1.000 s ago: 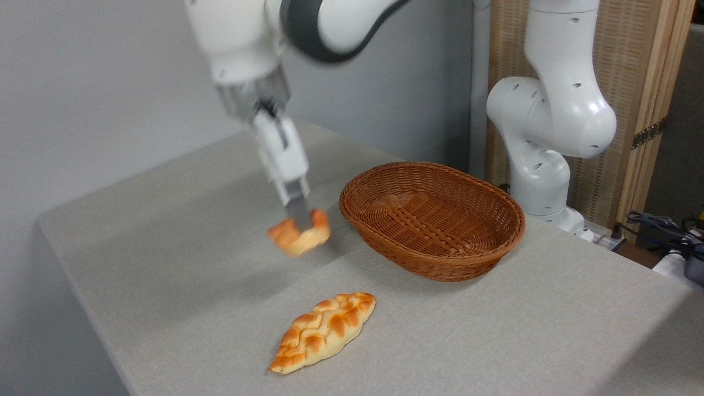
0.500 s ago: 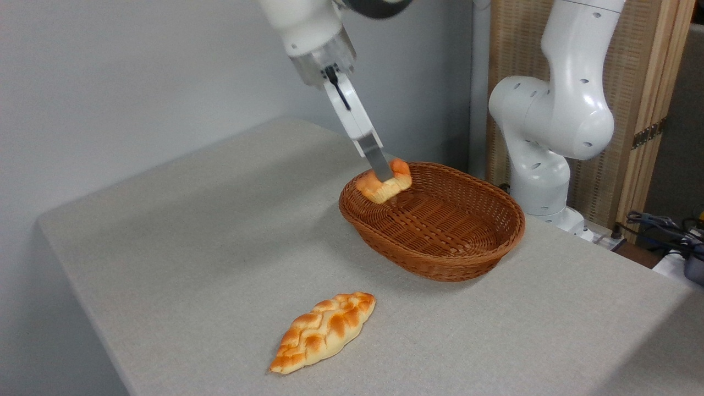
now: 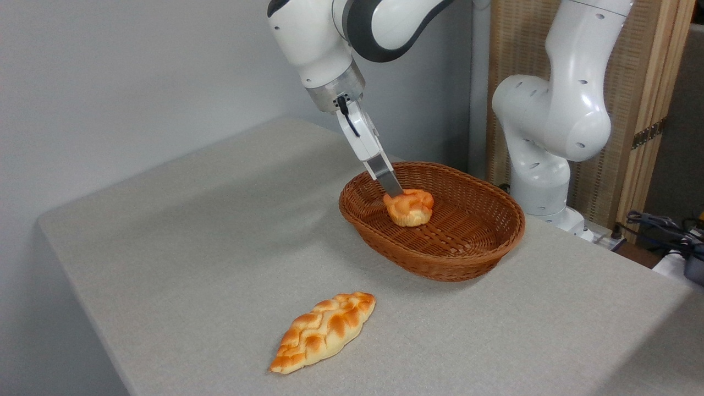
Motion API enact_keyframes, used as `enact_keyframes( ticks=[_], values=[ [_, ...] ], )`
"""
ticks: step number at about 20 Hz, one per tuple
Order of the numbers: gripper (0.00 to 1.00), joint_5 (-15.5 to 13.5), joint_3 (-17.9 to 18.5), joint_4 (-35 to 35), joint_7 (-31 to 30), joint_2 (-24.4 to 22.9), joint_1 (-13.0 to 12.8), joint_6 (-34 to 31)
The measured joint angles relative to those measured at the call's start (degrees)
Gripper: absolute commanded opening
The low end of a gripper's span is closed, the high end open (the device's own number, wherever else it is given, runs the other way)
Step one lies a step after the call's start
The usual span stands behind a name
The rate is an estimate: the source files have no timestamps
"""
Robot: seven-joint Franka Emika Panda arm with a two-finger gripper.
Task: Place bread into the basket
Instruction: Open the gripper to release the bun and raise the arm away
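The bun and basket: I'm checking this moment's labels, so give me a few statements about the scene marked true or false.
1. The small knotted bun is inside the wicker basket. True.
2. The braided loaf lies in the basket too. False: it lies on the table, in front of the basket and apart from it.
3. The gripper is at the bun's top, reaching in over the basket's left rim. True.
4. The basket is tipped on its side. False: it sits flat, opening upward.
5. The gripper is far from the bun, above the loaf. False: its fingertips meet the bun.
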Motion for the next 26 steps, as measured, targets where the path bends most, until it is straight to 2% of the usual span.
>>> enact_keyframes(
  ticks=[3, 5, 10, 13, 17, 19, 21, 22, 24, 26],
  values=[
    [1.0, -0.2, 0.9, 0.4, -0.6, 0.1, 0.0, 0.1],
    [1.0, -0.2, 2.8, 2.9, -2.2, 0.0, 0.1, 0.2],
    [1.0, -0.2, 12.1, 18.9, -3.8, 1.2, 0.4, 0.0],
    [1.0, -0.8, 14.3, 27.0, -4.1, 4.8, 2.8, 0.1],
    [1.0, -6.7, 13.2, 36.1, -7.8, 11.5, 8.6, 0.1],
    [1.0, -7.3, 10.1, 40.2, -11.2, 15.2, 12.6, -0.2],
    [1.0, -6.8, 5.0, 42.8, -12.3, 17.9, 16.7, -0.7],
    [1.0, -5.5, 2.9, 43.4, -12.7, 18.7, 17.9, -0.9],
    [1.0, -2.7, 0.7, 43.8, -13.4, 19.4, 18.5, -0.9],
    [1.0, -1.3, 0.4, 43.8, -13.4, 19.6, 18.6, -0.9]
  ],
)
